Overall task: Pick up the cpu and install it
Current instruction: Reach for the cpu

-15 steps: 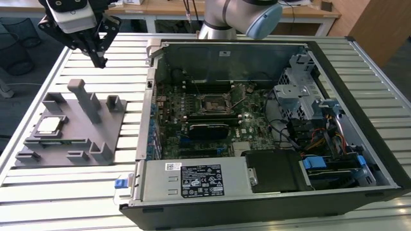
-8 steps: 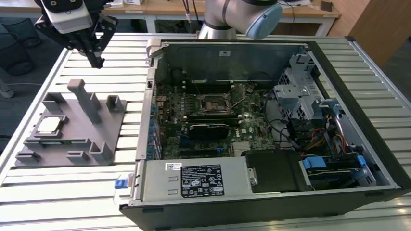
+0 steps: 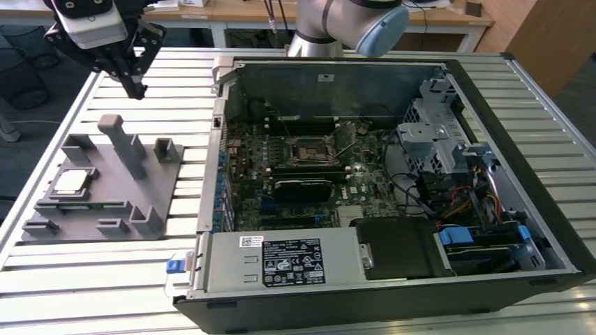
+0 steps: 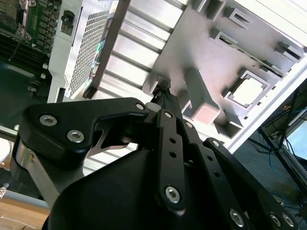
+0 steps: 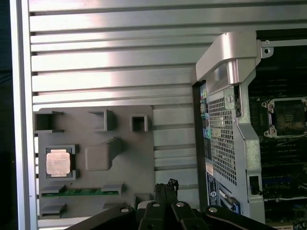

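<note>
The cpu (image 3: pixel 72 181) is a small square chip with a silvery top. It lies flat in a recess of the grey fixture tray (image 3: pixel 139 202) on the exterior view's left, and it also appears in both wrist views (image 4: pixel 249 91) (image 5: pixel 58 162). My gripper (image 3: pixel 139 91) hangs high above the slatted table, beyond the tray's far edge and well apart from the cpu. Its fingers (image 4: pixel 165 98) are shut together with nothing between them, and their tips (image 5: pixel 165 186) point down at the slats beside the tray. The empty motherboard socket (image 3: pixel 308 150) sits inside the open computer case.
The open computer case (image 3: pixel 484 77) fills the middle and the exterior view's right, with a drive cage (image 3: pixel 433 139) and cables inside. The tray has a tall upright post (image 3: pixel 121 143) and a green memory stick (image 5: pixel 79 192). Desks stand behind the table.
</note>
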